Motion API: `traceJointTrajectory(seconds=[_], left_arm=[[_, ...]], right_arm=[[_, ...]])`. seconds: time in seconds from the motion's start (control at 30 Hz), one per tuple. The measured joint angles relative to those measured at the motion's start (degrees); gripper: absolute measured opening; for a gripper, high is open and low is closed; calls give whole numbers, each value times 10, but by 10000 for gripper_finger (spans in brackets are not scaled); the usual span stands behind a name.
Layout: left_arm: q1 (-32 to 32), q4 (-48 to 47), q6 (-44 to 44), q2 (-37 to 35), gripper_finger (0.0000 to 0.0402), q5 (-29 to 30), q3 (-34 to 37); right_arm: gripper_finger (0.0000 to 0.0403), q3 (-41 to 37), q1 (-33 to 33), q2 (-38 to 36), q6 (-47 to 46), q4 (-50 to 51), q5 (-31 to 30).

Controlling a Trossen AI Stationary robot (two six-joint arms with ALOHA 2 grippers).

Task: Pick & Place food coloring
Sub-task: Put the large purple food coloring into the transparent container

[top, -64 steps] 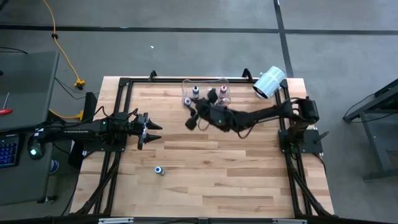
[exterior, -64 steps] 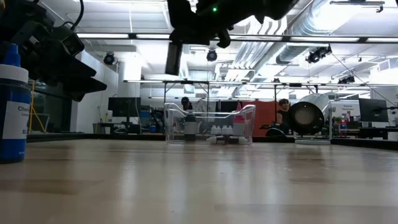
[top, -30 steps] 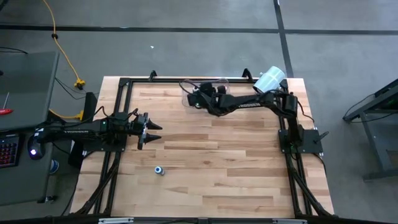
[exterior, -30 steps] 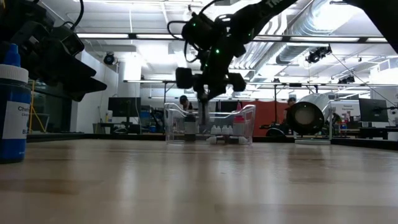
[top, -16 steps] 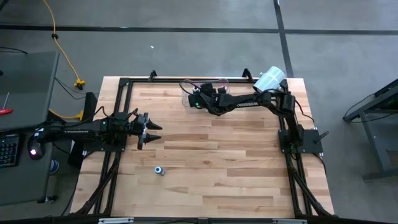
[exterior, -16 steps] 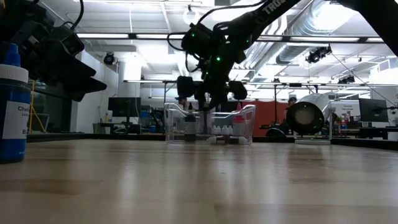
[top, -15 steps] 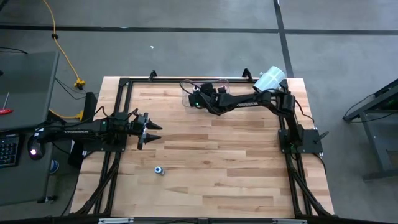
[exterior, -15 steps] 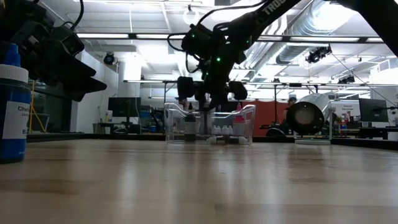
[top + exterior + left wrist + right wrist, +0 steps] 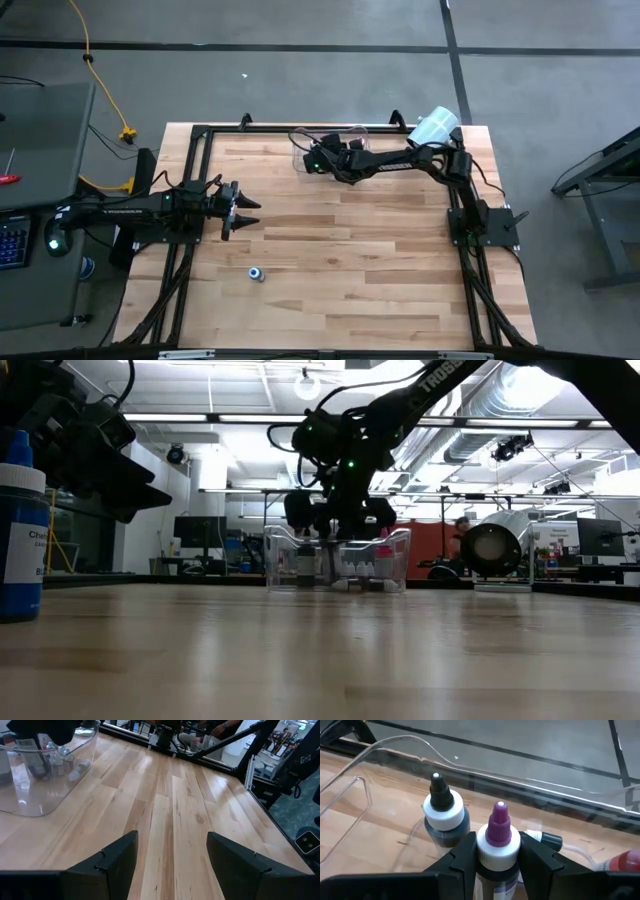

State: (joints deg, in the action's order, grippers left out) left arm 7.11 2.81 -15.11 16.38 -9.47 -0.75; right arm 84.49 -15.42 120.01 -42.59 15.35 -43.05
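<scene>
My right gripper (image 9: 498, 851) reaches into the clear bin (image 9: 298, 140) at the table's far edge and is shut on a food coloring bottle with a purple tip and a white cap (image 9: 498, 832). Beside it in the bin stands a black-tipped bottle (image 9: 443, 812). Others lie on the bin's floor, a dark-capped one (image 9: 549, 839) and a red one (image 9: 622, 861). One blue-capped bottle (image 9: 257, 273) stands alone on the table's near left part. My left gripper (image 9: 245, 205) waits open over the table's left side. My right gripper pinches the purple-tipped bottle by the white collar of its cap (image 9: 498, 845), one finger (image 9: 462, 855) on each side. The bottle stands upright between the fingers inside the bin. Its body runs out of the picture, so whether it rests on the bin's floor cannot be told.
A large pale-blue tub lies at the far right corner, next to the bin. Black frame rails (image 9: 190, 170) run along the table's edges. Bare wood spreads across the middle and near part of the table. People sit in the room behind.
My right gripper, shut on the bottle, has sunk a little lower into the bin. Shortly before that it swung from just in front of the bin to over it. The left arm has kept still.
</scene>
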Motion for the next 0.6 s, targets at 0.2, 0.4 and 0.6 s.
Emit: traceJointTrajectory(seconds=[0.2, 0.4, 0.6], left_arm=[[0, 0, 0, 0, 234, 0, 0], [0, 0, 0, 0, 234, 0, 0], [0, 0, 0, 0, 234, 0, 0]], right_arm=[[114, 0, 1, 0, 24, 0, 3], [131, 0, 4, 0, 26, -2, 10], [158, 0, 13, 0, 27, -1, 13]])
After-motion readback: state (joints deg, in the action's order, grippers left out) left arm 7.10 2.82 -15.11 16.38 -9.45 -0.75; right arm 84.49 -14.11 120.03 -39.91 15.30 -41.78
